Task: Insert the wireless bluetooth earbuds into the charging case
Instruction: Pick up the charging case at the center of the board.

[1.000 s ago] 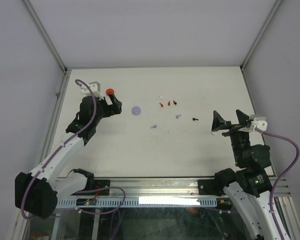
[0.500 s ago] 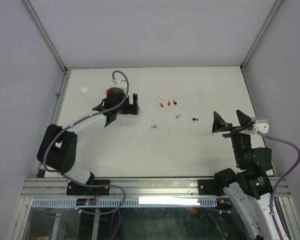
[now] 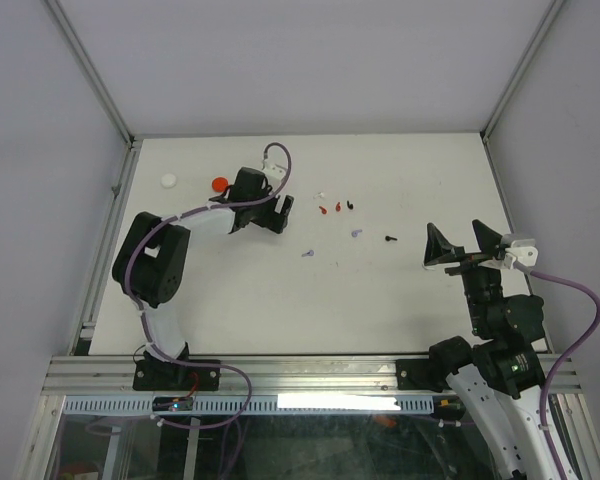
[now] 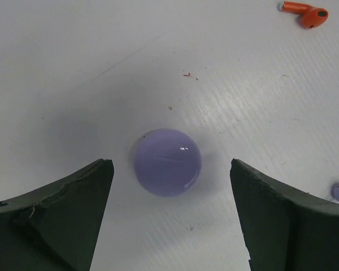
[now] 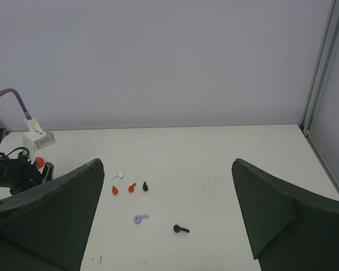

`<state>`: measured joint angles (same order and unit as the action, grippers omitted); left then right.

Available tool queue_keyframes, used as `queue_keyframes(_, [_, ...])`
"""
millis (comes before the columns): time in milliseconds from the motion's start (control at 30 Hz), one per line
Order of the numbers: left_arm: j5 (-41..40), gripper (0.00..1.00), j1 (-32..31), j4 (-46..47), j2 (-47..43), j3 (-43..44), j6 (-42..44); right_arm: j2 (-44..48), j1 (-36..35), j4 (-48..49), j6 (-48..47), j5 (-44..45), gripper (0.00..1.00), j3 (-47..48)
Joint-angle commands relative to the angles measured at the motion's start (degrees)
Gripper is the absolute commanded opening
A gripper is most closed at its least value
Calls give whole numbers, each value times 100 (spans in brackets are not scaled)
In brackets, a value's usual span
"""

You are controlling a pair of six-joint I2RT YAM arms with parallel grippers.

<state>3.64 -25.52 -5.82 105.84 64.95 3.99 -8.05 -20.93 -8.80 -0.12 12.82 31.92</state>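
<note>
Inside the spread left end effector [image 4: 169,165] sits a lavender case [image 4: 168,161]; right end effector [image 5: 168,165] equally spread.

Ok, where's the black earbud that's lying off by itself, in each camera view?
Top external: the black earbud lies right of centre.
Left wrist: not in it.
Right wrist: bottom centre, low in the picture.
Shared landmark: the lavender earbud, just up and left of it in both those views.

The left gripper [image 3: 272,214] hovers low at eleven o'clock, jaws spread wide, while the right gripper [image 3: 456,238] hangs raised at three o'clock, jaws fully apart.
</note>
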Motion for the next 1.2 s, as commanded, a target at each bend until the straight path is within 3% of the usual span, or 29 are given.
queue_keyframes(0, [348,86,-22,-173,217,429,639,32,14,238,-32,14,99,28])
queue_keyframes(400, [284,67,-18,-471,507,668,732,41,16,229,-32,44,99,25])
queue_keyframes(767, [263,39,-130,-588,266,565,637,-29,16,229,9,-55,99,66])
queue_keyframes(1167, [-363,36,-556,475,-1130,-595,-272,-957,16,-95,325,-819,99,558])
